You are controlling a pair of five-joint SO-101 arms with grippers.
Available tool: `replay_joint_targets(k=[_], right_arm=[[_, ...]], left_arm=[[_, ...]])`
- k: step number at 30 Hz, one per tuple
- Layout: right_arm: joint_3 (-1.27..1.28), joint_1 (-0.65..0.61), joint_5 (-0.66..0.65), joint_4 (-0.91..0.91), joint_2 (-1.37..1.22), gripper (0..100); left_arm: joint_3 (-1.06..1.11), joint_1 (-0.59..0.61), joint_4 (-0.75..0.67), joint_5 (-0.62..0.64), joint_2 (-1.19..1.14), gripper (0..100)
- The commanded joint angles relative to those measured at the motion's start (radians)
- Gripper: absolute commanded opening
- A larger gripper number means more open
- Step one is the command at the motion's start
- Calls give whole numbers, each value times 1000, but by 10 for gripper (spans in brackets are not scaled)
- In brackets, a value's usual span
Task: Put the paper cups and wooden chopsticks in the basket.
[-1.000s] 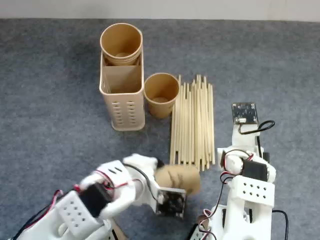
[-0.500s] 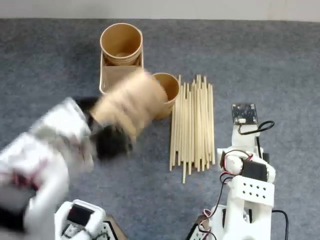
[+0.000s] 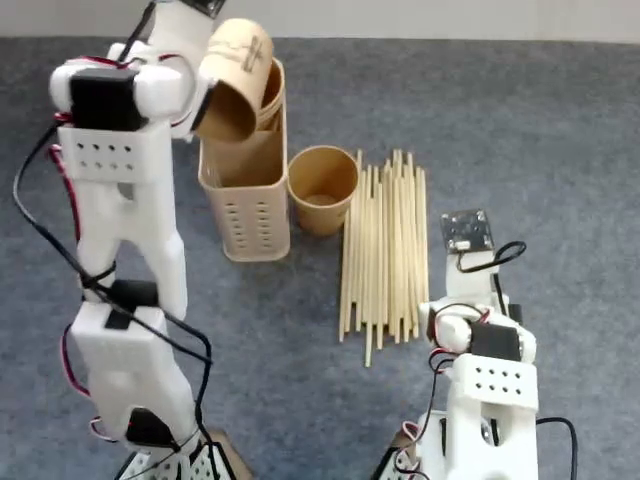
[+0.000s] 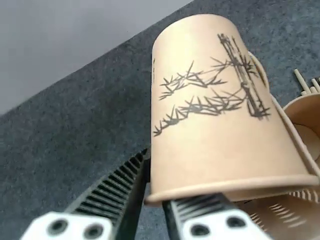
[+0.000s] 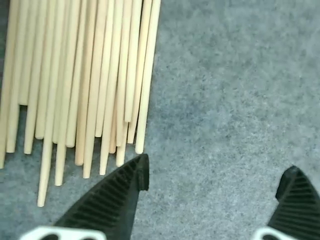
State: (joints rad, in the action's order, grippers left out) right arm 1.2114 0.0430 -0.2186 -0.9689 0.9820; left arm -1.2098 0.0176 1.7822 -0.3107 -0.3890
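The left gripper [image 4: 156,199] is clamped on the rim of a cup [image 3: 235,75], which it holds tilted above the far end of the basket [image 3: 245,200]. The cup is light and thin-walled, so a hard squeeze would likely crush it; the rolled rim is the stiffest place to pinch. A second cup [image 3: 322,188] stands upright on the desk [image 3: 550,120], just beside the basket. Next come the chopsticks [image 3: 385,245], lying in a loose bundle: stiff, light, smooth and prone to roll, so probably best gripped a few at a time at mid-length. The right gripper [image 5: 212,195] hangs with its jaws wide apart near their near ends.
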Motion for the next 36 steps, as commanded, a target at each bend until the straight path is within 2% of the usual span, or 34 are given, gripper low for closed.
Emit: replay_joint_targets(k=[1, 11, 16, 28, 32, 36], right_arm=[[-2, -13, 6, 15, -2, 393], [27, -41, 6, 18, -2, 393], [27, -41, 6, 18, -2, 393], [27, -41, 6, 18, -2, 393], [27, -41, 6, 18, -2, 393], [27, -41, 6, 18, -2, 393]], left_arm=[[-58, -62, 5, -25, -8, 5], [-56, 22, 8, 23, 31, 17], [-56, 28, 8, 28, 96, 139], [42, 27, -2, 26, 114, 133], [48, 30, -143, 28, 113, 132], [50, 27, -328, 101, 114, 132]])
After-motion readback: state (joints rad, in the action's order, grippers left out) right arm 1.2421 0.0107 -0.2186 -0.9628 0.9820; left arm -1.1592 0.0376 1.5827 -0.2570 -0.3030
